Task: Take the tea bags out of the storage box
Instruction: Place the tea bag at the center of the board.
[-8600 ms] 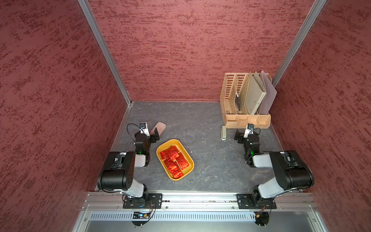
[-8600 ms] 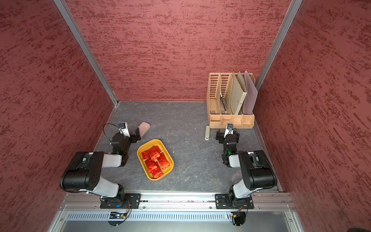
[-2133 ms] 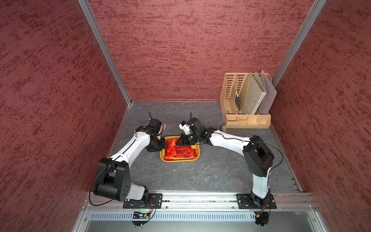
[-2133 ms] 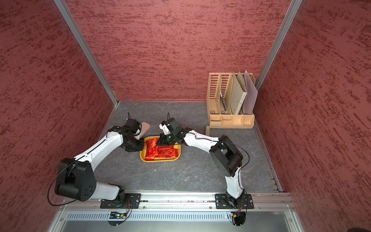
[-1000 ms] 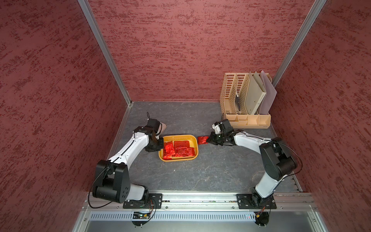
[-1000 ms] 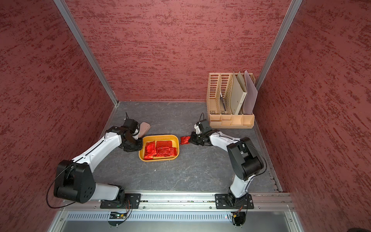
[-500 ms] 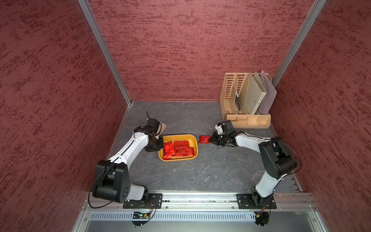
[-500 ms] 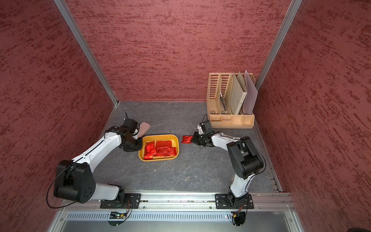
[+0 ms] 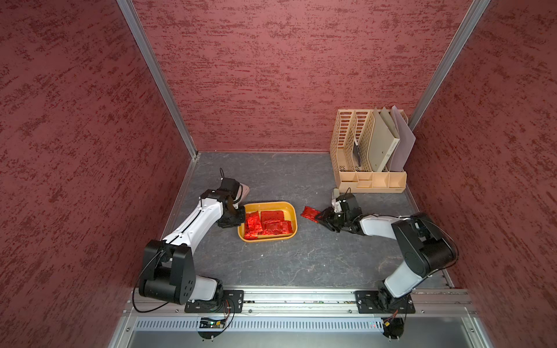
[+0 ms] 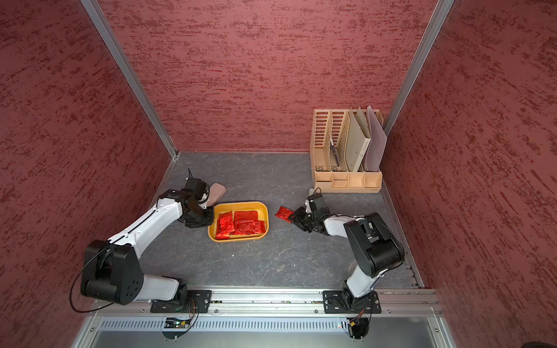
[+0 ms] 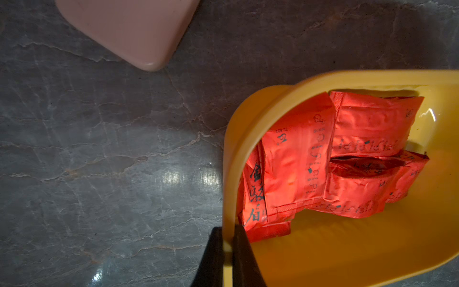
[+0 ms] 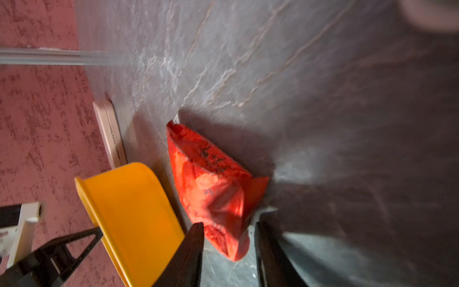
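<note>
A lab test booth: red panel walls (image 9: 271, 75), aluminium mounting rail (image 9: 301, 296).

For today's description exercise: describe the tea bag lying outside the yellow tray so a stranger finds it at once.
From the beige file organiser in the far corner, come forward to the right gripper. At its open jaws lies the tea bag: the only red sachet outside the yellow tray.

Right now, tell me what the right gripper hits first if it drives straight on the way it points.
The tea bag, lying on the table right in front of the open right gripper. Past it stands the box wall, though depth is hard to judge.
</note>
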